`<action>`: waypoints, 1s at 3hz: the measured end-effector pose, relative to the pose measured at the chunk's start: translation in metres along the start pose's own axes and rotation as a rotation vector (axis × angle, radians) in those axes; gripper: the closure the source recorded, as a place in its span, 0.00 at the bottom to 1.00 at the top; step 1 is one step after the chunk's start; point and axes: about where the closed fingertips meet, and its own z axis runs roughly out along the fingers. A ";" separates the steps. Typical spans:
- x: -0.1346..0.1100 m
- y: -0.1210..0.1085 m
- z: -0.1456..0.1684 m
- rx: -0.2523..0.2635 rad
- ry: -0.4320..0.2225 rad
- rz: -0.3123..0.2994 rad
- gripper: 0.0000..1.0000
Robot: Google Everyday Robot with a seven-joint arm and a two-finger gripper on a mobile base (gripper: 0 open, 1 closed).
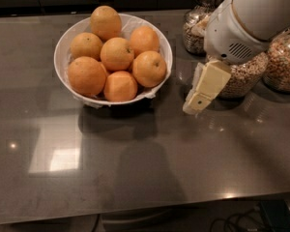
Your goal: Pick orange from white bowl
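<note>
A white bowl (63, 50) stands on the dark counter at the upper left and holds several oranges. The rightmost orange (149, 68) is round and deep orange with a small dark stem dot. A paler orange (105, 22) lies at the back, and one with flattened sides (120, 86) lies at the front. My gripper (194, 105) hangs from the white arm (251, 18) to the right of the bowl, well above the counter. It points down and left, is apart from the bowl, and holds nothing.
Glass jars of cereal stand at the back right behind the arm: one (195, 30) near the bowl, one (246, 74) behind the gripper, one (282, 64) at the right edge. The counter's front edge (145, 211) runs along the bottom.
</note>
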 end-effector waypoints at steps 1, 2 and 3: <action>-0.001 0.000 0.005 -0.006 -0.016 0.010 0.00; -0.016 -0.008 0.031 0.004 -0.061 0.001 0.00; -0.042 -0.023 0.046 0.039 -0.115 -0.025 0.00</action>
